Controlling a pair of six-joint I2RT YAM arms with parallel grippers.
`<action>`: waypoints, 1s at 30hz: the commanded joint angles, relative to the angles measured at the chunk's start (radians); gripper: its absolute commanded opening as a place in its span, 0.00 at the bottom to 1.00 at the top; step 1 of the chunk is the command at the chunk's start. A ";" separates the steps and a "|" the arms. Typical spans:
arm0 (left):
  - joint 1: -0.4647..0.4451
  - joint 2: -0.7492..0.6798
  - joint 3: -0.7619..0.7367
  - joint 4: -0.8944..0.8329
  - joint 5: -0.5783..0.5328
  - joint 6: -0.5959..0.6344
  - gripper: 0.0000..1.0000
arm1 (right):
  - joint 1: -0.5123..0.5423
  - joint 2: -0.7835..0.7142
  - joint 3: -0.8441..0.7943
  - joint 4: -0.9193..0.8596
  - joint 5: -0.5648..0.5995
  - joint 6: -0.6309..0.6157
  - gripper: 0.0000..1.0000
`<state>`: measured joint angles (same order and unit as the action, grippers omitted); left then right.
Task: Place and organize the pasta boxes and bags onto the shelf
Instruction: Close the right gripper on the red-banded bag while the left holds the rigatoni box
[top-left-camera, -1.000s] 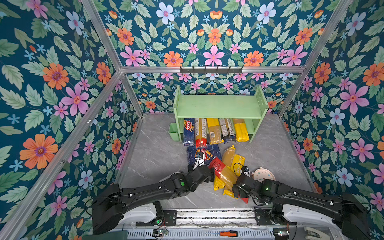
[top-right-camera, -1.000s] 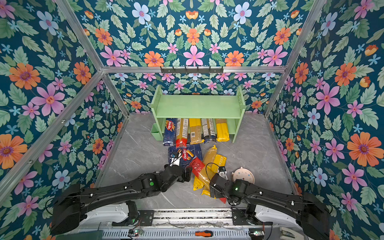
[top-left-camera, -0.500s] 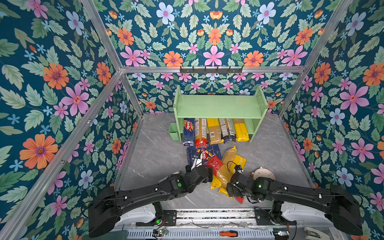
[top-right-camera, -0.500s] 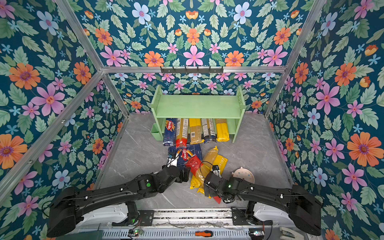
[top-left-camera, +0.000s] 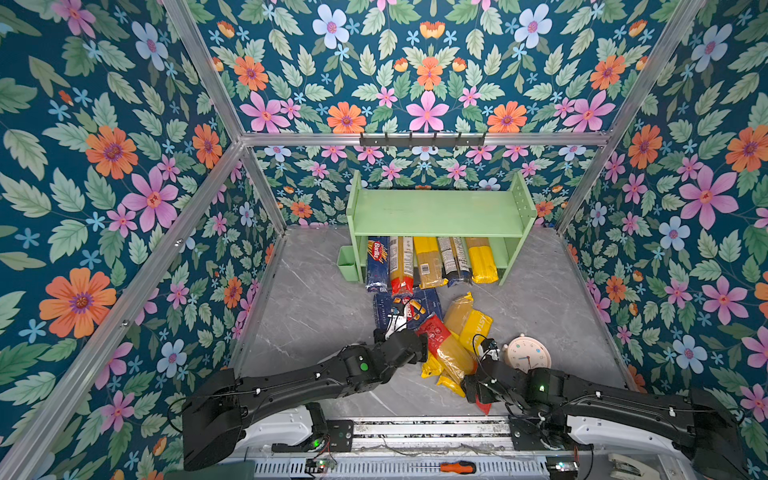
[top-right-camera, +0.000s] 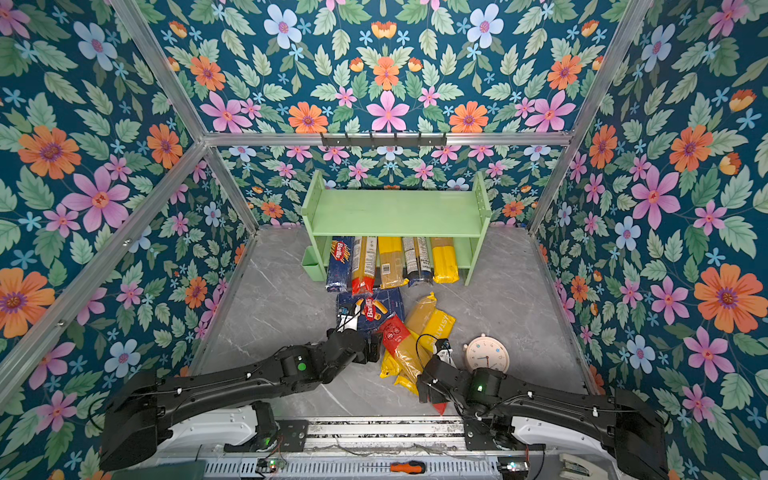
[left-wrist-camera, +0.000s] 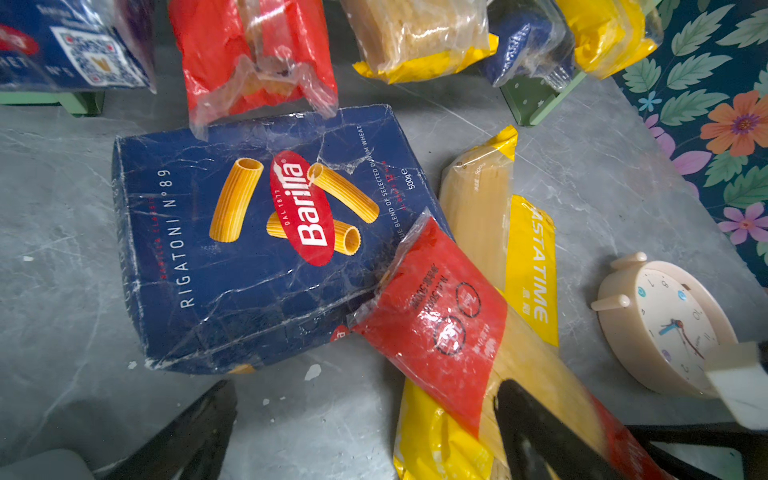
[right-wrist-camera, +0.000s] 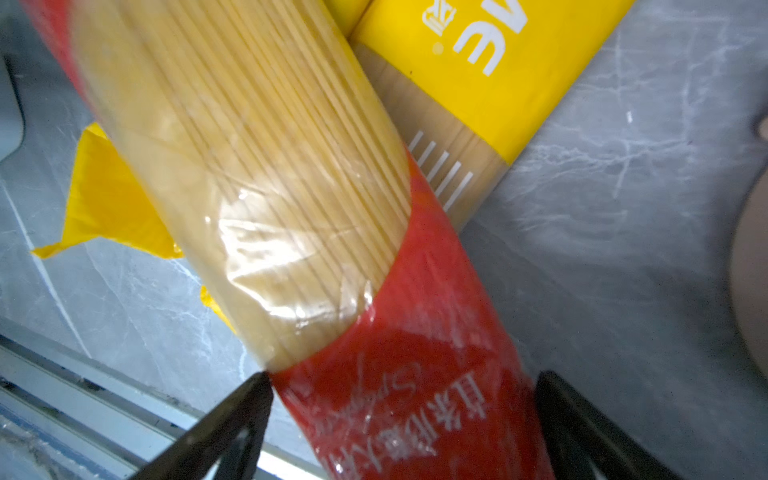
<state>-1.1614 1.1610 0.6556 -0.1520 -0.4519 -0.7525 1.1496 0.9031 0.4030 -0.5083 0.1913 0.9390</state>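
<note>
In both top views, packs (top-left-camera: 428, 262) are lined in the lower tier of the shelf (top-left-camera: 436, 212), centre; loose bags (top-left-camera: 469, 324) lie below. Left wrist view: the left gripper (left-wrist-camera: 365, 386) is spread wide, empty. Right wrist view: the right gripper (right-wrist-camera: 403, 377) is spread astride the red-ended bag (right-wrist-camera: 436, 332), unclamped.

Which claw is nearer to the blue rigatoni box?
Left. The left claw hovers open just before the rigatoni box; the right claw straddles the red-ended spaghetti bag, farther off.

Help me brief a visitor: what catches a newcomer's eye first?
Loud floral walls enclose everything. At the back stands a pale green shelf, five pasta packs lined on its lower tier. In front, red and yellow spaghetti bags lie jumbled against a blue Barilla box.
</note>
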 joint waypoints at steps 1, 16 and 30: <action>0.000 -0.013 -0.004 -0.013 -0.012 -0.006 1.00 | 0.005 0.035 0.005 -0.012 0.006 0.010 0.99; -0.001 -0.100 -0.025 -0.069 -0.042 -0.022 1.00 | 0.009 0.250 0.186 -0.022 0.104 -0.133 0.99; 0.000 -0.198 -0.064 -0.121 -0.077 -0.034 1.00 | -0.041 0.352 0.240 0.005 0.071 -0.167 0.48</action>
<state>-1.1614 0.9741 0.5915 -0.2504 -0.5007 -0.7826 1.1095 1.2587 0.6292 -0.4973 0.2436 0.7704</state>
